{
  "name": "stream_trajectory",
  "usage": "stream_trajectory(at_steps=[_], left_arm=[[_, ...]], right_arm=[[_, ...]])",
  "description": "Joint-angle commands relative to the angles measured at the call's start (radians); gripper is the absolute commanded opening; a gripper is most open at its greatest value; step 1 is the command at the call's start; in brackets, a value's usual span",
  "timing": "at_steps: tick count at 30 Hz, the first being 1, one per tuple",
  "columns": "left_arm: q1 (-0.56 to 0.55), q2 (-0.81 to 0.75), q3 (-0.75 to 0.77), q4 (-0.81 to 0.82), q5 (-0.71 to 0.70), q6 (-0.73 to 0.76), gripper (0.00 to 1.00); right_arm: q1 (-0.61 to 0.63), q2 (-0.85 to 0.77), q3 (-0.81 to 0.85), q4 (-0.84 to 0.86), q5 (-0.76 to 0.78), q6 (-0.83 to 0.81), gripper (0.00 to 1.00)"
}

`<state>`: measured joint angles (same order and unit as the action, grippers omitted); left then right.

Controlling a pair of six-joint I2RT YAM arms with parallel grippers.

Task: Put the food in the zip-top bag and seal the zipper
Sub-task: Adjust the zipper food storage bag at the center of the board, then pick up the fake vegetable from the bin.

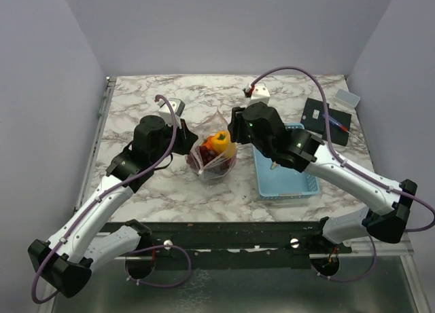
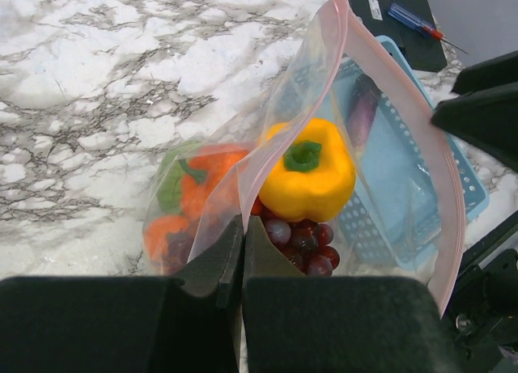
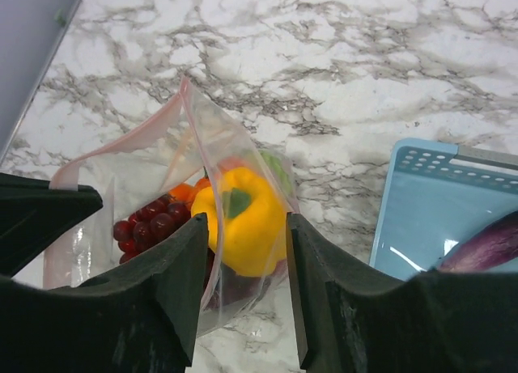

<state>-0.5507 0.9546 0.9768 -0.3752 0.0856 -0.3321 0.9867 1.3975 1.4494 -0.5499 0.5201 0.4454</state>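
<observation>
Jaws, left gripper (image 2: 243, 227): pressed fully together, pinching a fold of film at the near-left edge of the zip-top bag (image 2: 388, 106) mouth. Jaws, right gripper (image 3: 244, 221): parted about halfway, holding nothing that can be confirmed. The yellow pepper (image 3: 243, 219) shows in the gap below them; contact with the pads cannot be told.

Location: the bag sits mid-table (image 1: 224, 197), between the two grippers, mouth up and gaping. Inside, the pepper rests on top of the grapes (image 2: 303, 239), with orange and green pieces lower down. One eggplant (image 3: 486, 243) lies in the blue basket (image 1: 285, 170) to the right of the bag, so loading is judged unfinished.

Handling, judged:
- Bag film is thin, soft and crinkly. It holds no shape alone, and the mouth likely collapses if the left pinch lets go.
- Film looks slick, so a grip on the thicker zipper (image 2: 425, 138) strip should slip less than one on bare film.
- Toy produce appears light and rigid with a smooth skin. The eggplant is long, so it is best taken across its middle.
- Contents are piled high, and the pepper near the mouth may block the seal until it is pushed down.

Pose: the left arm reaches forward from the near-left, wrist low, fingers level with the mouth edge. The right arm comes in from the near-right, crosses over the basket, and bends at the wrist so its fingers point mostly sideways toward the bag's right side.
</observation>
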Motion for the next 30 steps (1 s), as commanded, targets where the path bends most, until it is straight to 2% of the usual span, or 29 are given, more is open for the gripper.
stream_trajectory(at_steps=[1, 5, 18, 25, 30], left_arm=[[0.003, -0.034, -0.029, 0.057, 0.026, 0.027, 0.0], [0.003, -0.048, -0.037, 0.058, 0.03, 0.035, 0.0], [0.003, -0.083, -0.075, 0.065, 0.032, 0.037, 0.0], [0.003, -0.095, -0.087, 0.067, 0.022, 0.031, 0.0], [0.003, -0.113, -0.098, 0.068, 0.016, 0.028, 0.0]], right_arm=[[-0.006, -0.092, -0.016, 0.02, 0.084, 0.035, 0.5], [-0.006, -0.151, -0.046, 0.02, 0.136, 0.061, 0.58], [-0.025, -0.259, -0.233, -0.083, 0.311, 0.149, 0.72], [-0.073, -0.263, -0.33, -0.112, 0.319, 0.21, 0.76], [-0.158, -0.247, -0.395, -0.096, 0.248, 0.228, 0.78]])
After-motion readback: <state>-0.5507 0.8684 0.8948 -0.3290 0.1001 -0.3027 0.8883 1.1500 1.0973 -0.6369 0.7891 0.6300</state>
